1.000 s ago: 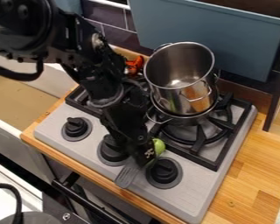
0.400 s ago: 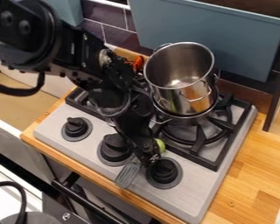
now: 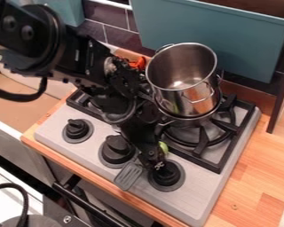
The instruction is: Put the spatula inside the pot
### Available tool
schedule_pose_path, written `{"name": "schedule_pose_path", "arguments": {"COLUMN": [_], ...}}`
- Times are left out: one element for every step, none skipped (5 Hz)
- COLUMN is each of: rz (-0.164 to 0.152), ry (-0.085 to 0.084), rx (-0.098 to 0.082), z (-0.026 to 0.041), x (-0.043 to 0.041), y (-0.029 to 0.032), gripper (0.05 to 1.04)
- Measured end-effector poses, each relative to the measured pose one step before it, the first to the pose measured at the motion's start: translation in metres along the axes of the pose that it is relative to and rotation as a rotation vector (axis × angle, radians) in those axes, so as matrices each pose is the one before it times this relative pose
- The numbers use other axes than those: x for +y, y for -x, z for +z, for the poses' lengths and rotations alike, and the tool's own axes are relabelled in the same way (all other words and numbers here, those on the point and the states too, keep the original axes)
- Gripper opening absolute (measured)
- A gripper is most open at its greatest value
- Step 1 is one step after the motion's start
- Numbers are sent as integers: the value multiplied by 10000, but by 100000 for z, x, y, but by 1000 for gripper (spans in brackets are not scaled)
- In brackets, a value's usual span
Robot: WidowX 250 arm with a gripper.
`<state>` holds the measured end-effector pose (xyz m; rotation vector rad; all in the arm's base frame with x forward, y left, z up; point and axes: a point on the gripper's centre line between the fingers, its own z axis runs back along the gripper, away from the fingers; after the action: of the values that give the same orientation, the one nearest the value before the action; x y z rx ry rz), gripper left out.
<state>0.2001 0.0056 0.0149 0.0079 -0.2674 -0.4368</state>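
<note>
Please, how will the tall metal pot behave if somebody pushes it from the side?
The tall pot may tip fairly easily, because it is tall and stands on a second pot. Its smooth metal wall looks stiff, probably slippery, and should hardly bend.

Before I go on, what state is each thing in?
Spatula: outside the pot, head over the stovetop; grip unclear.
Upper steel pot: uncovered, stacked on the lower pot.
Right burner: no flame seen.
Front knobs: attached; settings unreadable.
Gripper: low, beside the spatula head.
</note>
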Motion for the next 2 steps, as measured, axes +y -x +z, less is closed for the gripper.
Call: {"name": "schedule_pose_path", "arguments": {"rz": [-182,-225], "ry": [-42,-106], "rx": [42,26], "z": [-73,-82], "x": [95,269], "y": [-177,-122], "gripper": [999,973]}}
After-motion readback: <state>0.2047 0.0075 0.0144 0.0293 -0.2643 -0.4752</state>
